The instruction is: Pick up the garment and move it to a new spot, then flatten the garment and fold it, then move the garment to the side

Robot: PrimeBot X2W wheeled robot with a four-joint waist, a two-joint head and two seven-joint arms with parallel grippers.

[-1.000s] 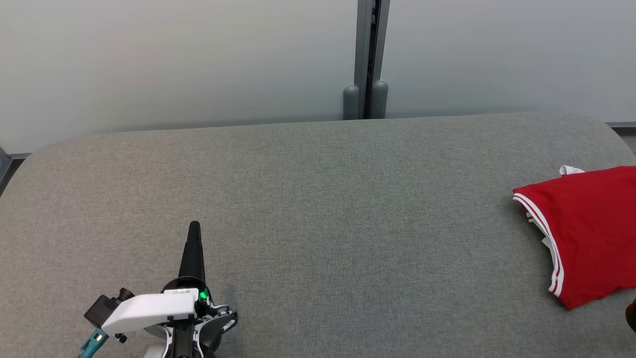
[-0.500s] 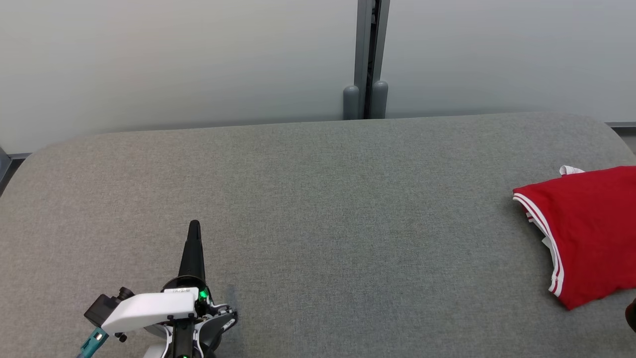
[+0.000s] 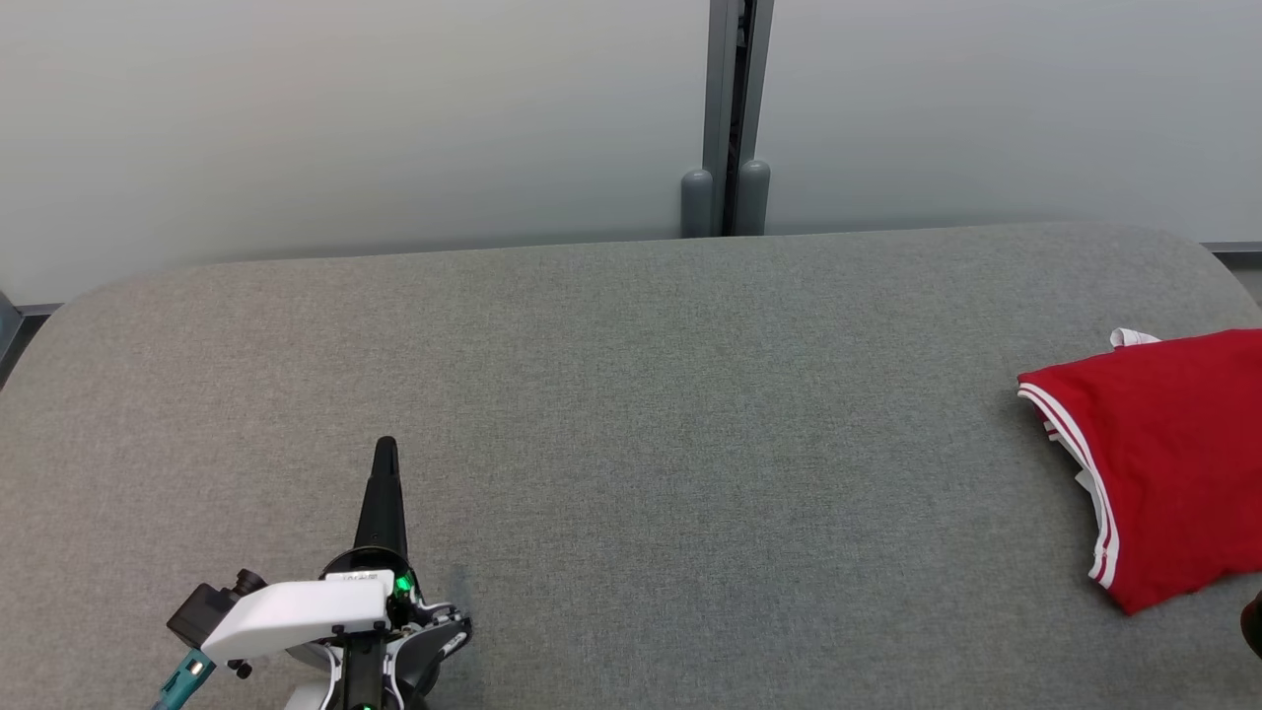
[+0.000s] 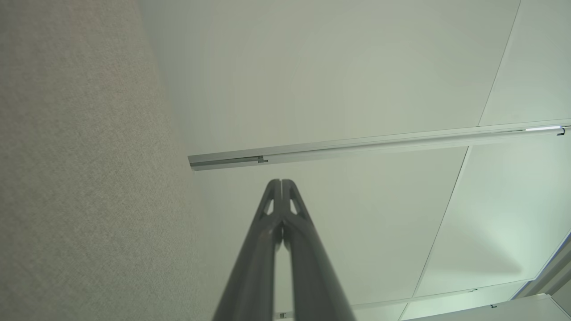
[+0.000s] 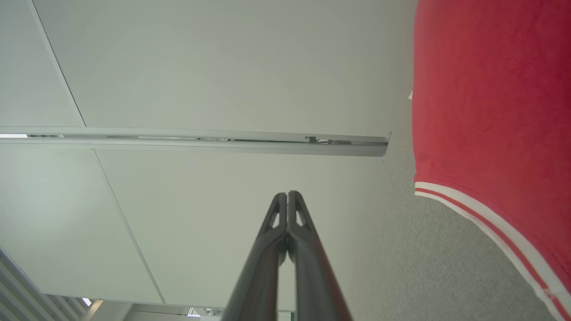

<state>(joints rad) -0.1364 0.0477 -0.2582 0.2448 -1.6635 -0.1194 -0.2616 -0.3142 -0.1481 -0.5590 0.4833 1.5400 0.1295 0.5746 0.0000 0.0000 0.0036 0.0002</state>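
Currently the red shirt with white-striped trim (image 3: 1168, 454) lies far right on the grey upholstered bench (image 3: 631, 414); your left gripper (image 3: 385, 452) and right gripper (image 5: 287, 195) are clenched, empty. A careless nudge could rumple it

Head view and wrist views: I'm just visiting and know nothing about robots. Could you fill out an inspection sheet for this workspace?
Surface: grey fabric tabletop, smooth, with rounded corners.
Job's things: red shirt with white-striped trim, lying at the right edge, partly out of frame.
Clutter: nothing seen.
Tools: left tool shut, empty, at the near left of the tabletop; right tool shut, empty, near the shirt but apart from it.
Cables: what seems a teal lead at the left wrist.
Surroundings: pale wall panels and a grey post behind.
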